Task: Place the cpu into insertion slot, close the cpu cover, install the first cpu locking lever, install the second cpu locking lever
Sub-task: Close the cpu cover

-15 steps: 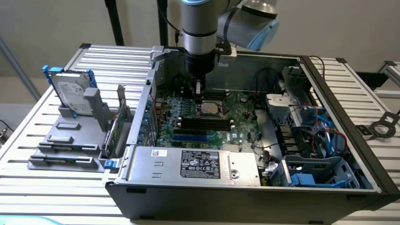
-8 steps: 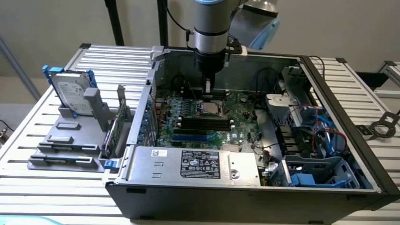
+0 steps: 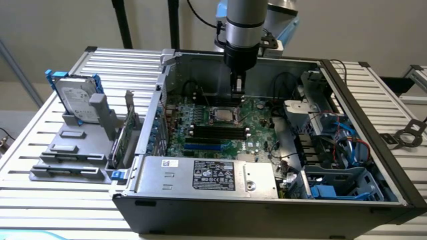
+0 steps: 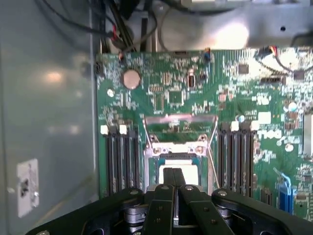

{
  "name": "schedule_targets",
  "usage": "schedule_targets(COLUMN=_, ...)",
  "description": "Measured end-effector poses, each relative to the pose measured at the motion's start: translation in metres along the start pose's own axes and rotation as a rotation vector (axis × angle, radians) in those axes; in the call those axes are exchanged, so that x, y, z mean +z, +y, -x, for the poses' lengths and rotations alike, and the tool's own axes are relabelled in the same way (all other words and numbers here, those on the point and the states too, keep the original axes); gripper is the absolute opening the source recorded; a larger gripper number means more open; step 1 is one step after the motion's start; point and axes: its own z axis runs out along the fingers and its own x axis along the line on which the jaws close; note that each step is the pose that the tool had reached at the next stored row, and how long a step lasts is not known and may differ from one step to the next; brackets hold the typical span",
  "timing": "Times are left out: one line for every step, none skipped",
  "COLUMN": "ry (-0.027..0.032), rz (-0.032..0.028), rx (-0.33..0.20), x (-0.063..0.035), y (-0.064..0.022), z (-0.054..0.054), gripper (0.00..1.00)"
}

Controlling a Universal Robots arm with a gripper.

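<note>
Evidently the cpu (image 4: 189, 173) is laid flat in the slot (image 4: 154, 161), its edges squared with the slot's rim. Directly over the slot, the tool (image 4: 172, 171) is held shut on nothing. The cover (image 4: 180, 119) is swung open beyond the slot.

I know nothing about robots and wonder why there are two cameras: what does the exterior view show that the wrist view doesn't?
The exterior view adds the whole open computer case, the robot arm reaching into it, a hard drive standing at the exterior view's left, and the labelled power supply. The wrist view adds a close look: the round coin battery and the pale cpu lying in the insertion slot. Both share the green motherboard, black memory slots and the shut gripper over the slot.
</note>
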Motion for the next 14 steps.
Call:
schedule_targets(ry=0.0015, rz=-0.0006, rx=0.000, x=-0.0027, y=0.0046, z=0.000, gripper=0.11)
schedule_targets(ry=0.0025, rz=-0.0014, rx=0.000, x=-0.0051, y=0.0092, z=-0.001, gripper=0.11)
schedule_targets(ry=0.0037, rz=-0.0020, rx=0.000, x=-0.0071, y=0.0138, z=-0.001, gripper=0.11)
schedule_targets(ry=0.0047, rz=-0.0025, rx=0.000, x=-0.0090, y=0.0184, z=-0.001, gripper=0.11)
schedule_targets(ry=0.0054, rz=-0.0028, rx=0.001, x=-0.0107, y=0.0233, z=-0.002, gripper=0.11)
schedule_targets(ry=0.0057, rz=-0.0031, rx=0.001, x=-0.0119, y=0.0278, z=-0.002, gripper=0.11)
schedule_targets(ry=0.0059, rz=-0.0034, rx=0.001, x=-0.0129, y=0.0325, z=-0.002, gripper=0.11)
schedule_targets(ry=0.0062, rz=-0.0035, rx=0.001, x=-0.0134, y=0.0370, z=-0.003, gripper=0.11)
schedule_targets(ry=0.0063, rz=-0.0038, rx=0.001, x=-0.0137, y=0.0415, z=-0.003, gripper=0.11)
schedule_targets(ry=0.0061, rz=-0.0041, rx=0.001, x=-0.0139, y=0.0460, z=-0.003, gripper=0.11)
schedule_targets(ry=0.0063, rz=-0.0043, rx=0.000, x=-0.0139, y=0.0505, z=-0.003, gripper=0.11)
schedule_targets(ry=0.0061, rz=-0.0045, rx=0.001, x=-0.0138, y=0.0550, z=-0.003, gripper=0.11)
schedule_targets(ry=0.0062, rz=-0.0046, rx=0.001, x=-0.0135, y=0.0596, z=-0.004, gripper=0.11)
schedule_targets(ry=0.0062, rz=-0.0045, rx=0.001, x=-0.0132, y=0.0641, z=-0.004, gripper=0.11)
